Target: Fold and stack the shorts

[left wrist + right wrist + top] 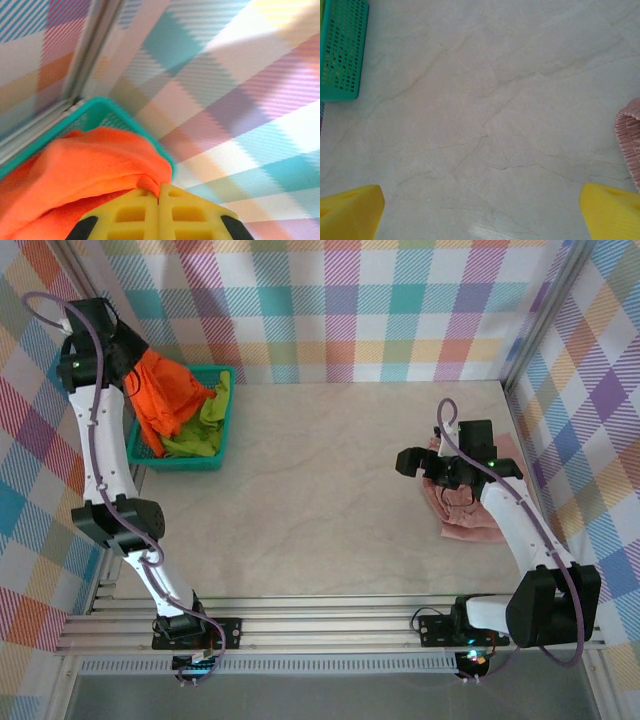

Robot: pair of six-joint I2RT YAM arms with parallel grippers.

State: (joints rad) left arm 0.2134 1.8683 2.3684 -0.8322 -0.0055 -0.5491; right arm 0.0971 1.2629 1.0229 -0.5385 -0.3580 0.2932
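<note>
Above the teal basket (186,462), the orange shorts (163,392) are pinched in the left gripper (159,200), green shorts (200,440) lying beneath. The right gripper (481,200) is spread wide at the pink shorts' (468,518) edge.

Both arms share one build: the left arm (105,455) and the right arm (515,520) are made of slim white links joined by chunky black joint housings, and each rises from a black base, the left base (190,628) and the right base (478,618). A thin purple left cable (30,302) runs along the white shell and loops free at the top; the right cable (441,425) does the same. A small green light (490,462) glows on the right arm's black wrist. The left gripper (159,190) has yellow fingers (130,215) moulded with rectangular pockets, with black showing at their outer corners. The right gripper (482,192) has fingertips (350,212) that are smooth yellow blocks.
</note>
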